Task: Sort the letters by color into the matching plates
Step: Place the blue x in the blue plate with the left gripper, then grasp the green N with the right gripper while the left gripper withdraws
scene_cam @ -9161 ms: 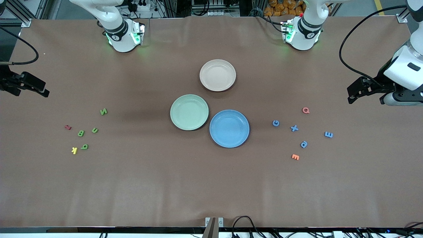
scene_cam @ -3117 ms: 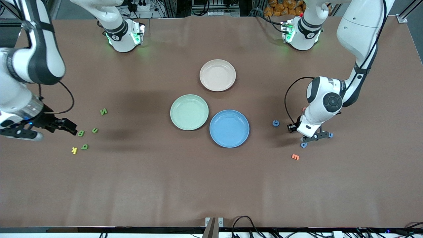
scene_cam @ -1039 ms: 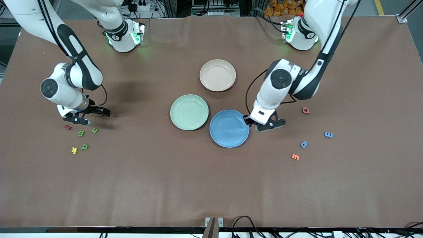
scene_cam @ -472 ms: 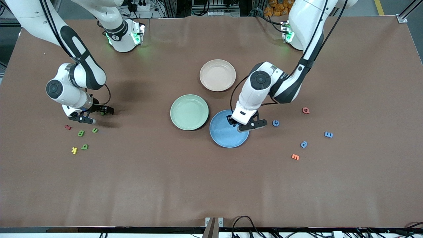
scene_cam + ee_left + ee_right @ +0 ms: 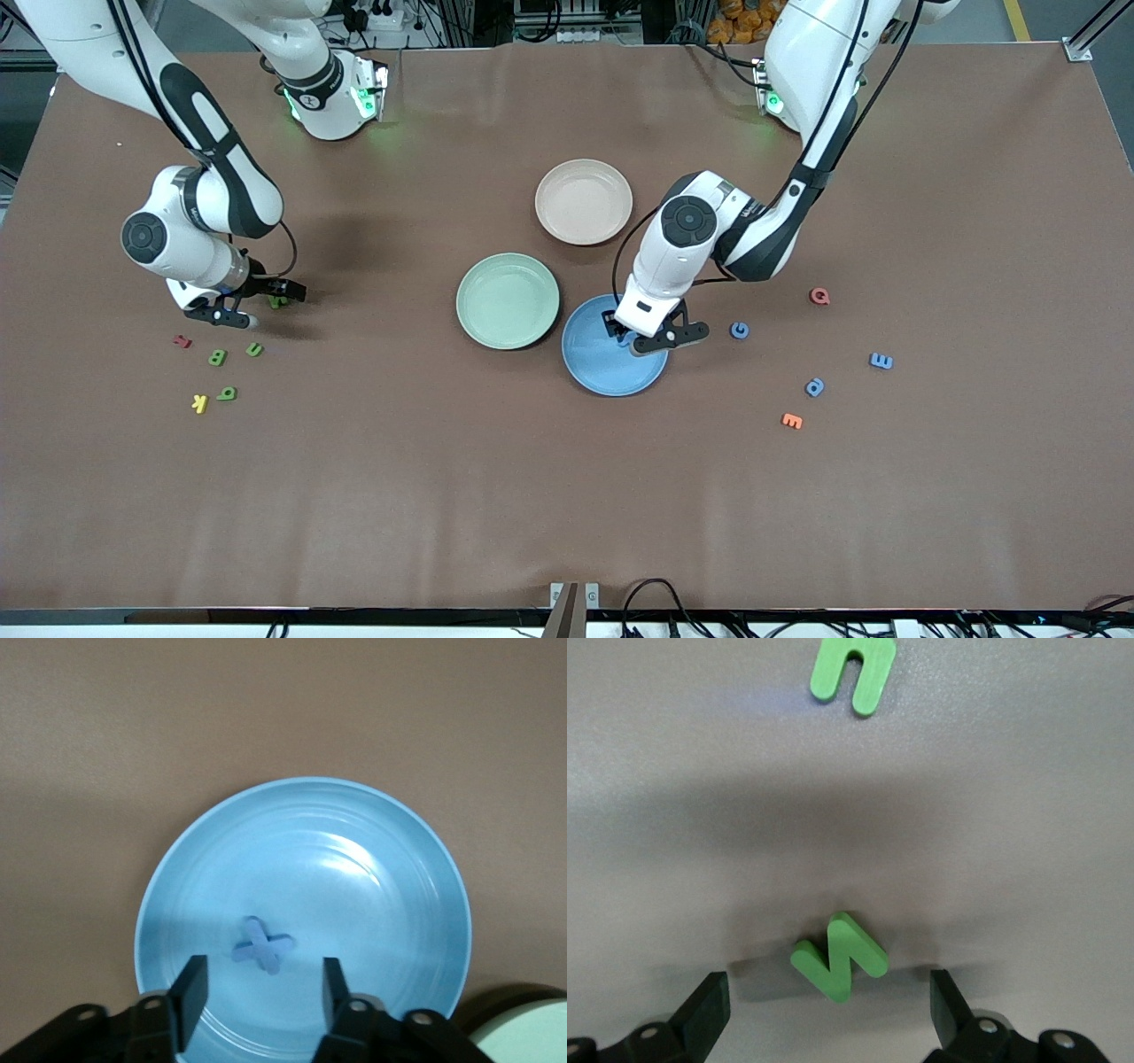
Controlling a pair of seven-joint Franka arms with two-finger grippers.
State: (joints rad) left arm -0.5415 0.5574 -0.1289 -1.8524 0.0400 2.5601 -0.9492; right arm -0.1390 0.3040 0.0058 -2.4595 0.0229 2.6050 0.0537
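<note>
My left gripper (image 5: 642,335) hangs open low over the blue plate (image 5: 611,374). In the left wrist view a blue X (image 5: 261,948) lies flat in the blue plate (image 5: 390,877), just ahead of my open left gripper (image 5: 260,992) and free of it. My right gripper (image 5: 255,303) is open down at the table, its jaws on either side of a green N (image 5: 278,302). In the right wrist view the N (image 5: 839,957) lies between the wide jaws of my right gripper (image 5: 828,1014), untouched. The pale green plate (image 5: 508,300) is empty.
Near the right arm's end lie a green n (image 5: 254,349) (image 5: 855,669), green B (image 5: 217,357), another green letter (image 5: 228,392), yellow K (image 5: 200,404) and a red letter (image 5: 182,340). Toward the left arm's end lie blue G (image 5: 739,330), two more blue letters (image 5: 814,386) (image 5: 881,361), red Q (image 5: 820,296), orange E (image 5: 792,421). A beige plate (image 5: 584,201) stands nearest the bases.
My left gripper moved down from the table's edge to over the blue plate, and the blue X now lies in the plate. My right gripper came down a long way and settled around the green N.
</note>
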